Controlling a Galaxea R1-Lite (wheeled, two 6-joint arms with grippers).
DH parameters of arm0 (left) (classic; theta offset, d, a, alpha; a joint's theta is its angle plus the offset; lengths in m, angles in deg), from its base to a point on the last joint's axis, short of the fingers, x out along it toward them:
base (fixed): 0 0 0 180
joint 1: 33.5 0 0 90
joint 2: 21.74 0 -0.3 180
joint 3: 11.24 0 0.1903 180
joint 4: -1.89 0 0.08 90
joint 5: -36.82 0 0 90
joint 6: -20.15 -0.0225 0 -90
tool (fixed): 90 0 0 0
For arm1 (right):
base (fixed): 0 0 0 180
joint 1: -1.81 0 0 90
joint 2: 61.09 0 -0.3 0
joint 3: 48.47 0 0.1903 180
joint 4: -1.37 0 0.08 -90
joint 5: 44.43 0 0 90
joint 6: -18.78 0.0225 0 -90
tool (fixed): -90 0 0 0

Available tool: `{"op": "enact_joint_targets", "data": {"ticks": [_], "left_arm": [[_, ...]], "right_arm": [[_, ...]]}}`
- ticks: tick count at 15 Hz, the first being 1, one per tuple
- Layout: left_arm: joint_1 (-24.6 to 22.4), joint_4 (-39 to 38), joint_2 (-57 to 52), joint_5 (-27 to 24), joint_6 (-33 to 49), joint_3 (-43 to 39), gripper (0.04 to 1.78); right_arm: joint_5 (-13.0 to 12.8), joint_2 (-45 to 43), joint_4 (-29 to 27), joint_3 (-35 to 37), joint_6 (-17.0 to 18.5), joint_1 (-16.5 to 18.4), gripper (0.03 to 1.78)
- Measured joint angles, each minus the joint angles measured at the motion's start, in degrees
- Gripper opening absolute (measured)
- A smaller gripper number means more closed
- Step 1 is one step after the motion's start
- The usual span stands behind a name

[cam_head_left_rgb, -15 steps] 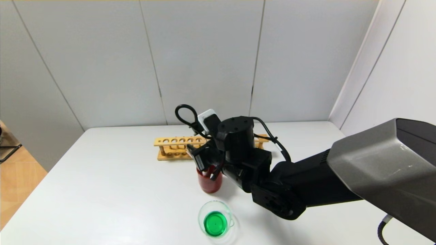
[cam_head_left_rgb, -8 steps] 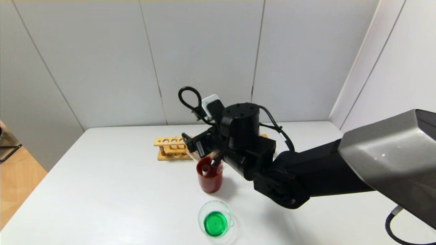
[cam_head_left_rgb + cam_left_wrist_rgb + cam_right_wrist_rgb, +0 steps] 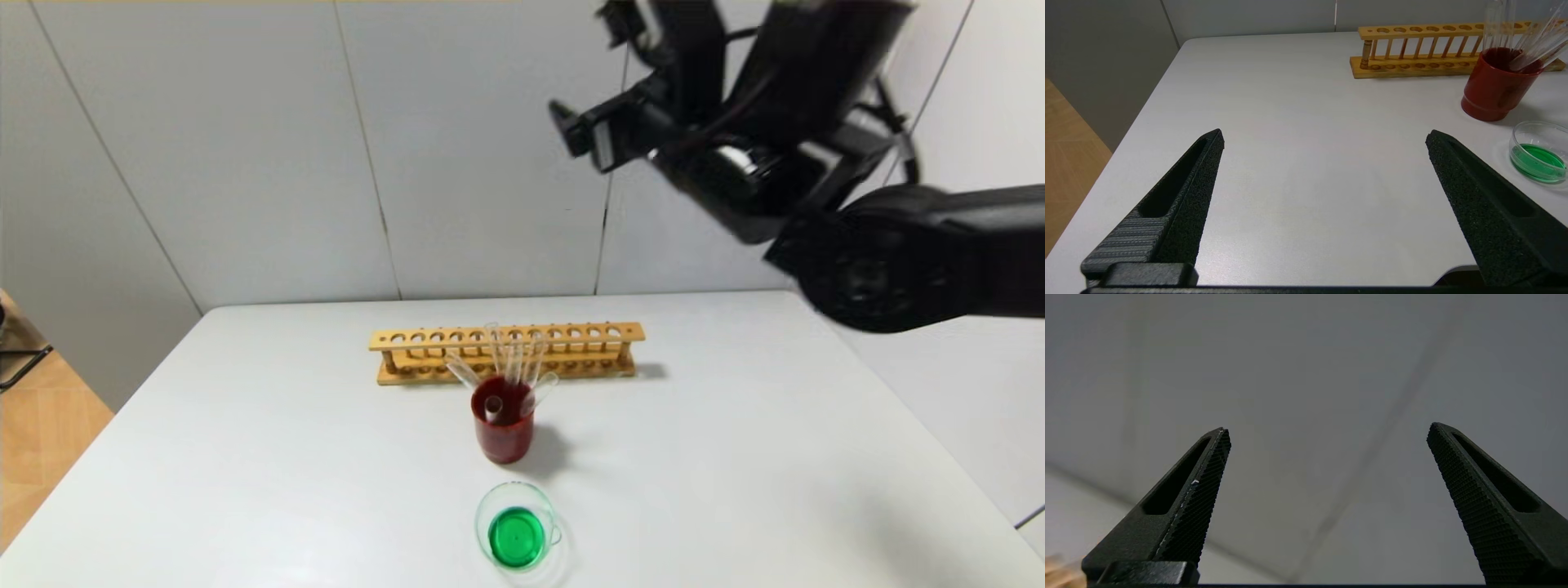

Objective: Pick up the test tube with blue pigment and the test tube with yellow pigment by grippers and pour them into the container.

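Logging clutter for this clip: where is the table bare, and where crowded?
Bare: the white table left of the dark red beaker, and right of it to the edge. Crowded: the centre line, from wooden tube rack through clear tubes to the low glass dish of green liquid.

Lighting was bright, even and diffuse. Soft shadows fell to the right of the red beaker (image 3: 503,431) and rack (image 3: 506,353), toward the desk's (image 3: 245,457) right edge. The right arm (image 3: 816,163) showed motion blur in the head view. In the right wrist view the wall was smeared while the fingers (image 3: 1188,498) stayed sharp.
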Motion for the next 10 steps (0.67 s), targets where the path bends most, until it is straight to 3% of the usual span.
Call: {"op": "enact_joint_targets", "data": {"ticks": [4, 7, 10], "left_arm": [[0.0, 0.0, 0.0, 0.0, 0.0, 0.0, 1.75], [0.0, 0.0, 0.0, 0.0, 0.0, 0.0, 1.75], [0.0, 0.0, 0.0, 0.0, 0.0, 0.0, 1.75]], "right_arm": [[-7.3, -21.1, -11.4, 0.4, -4.7, 9.0, 1.75], [-12.4, -40.7, -27.2, 0.7, -5.5, 17.1, 1.75], [-15.1, -58.7, -43.5, 2.9, -3.9, 24.8, 1.75]]}}
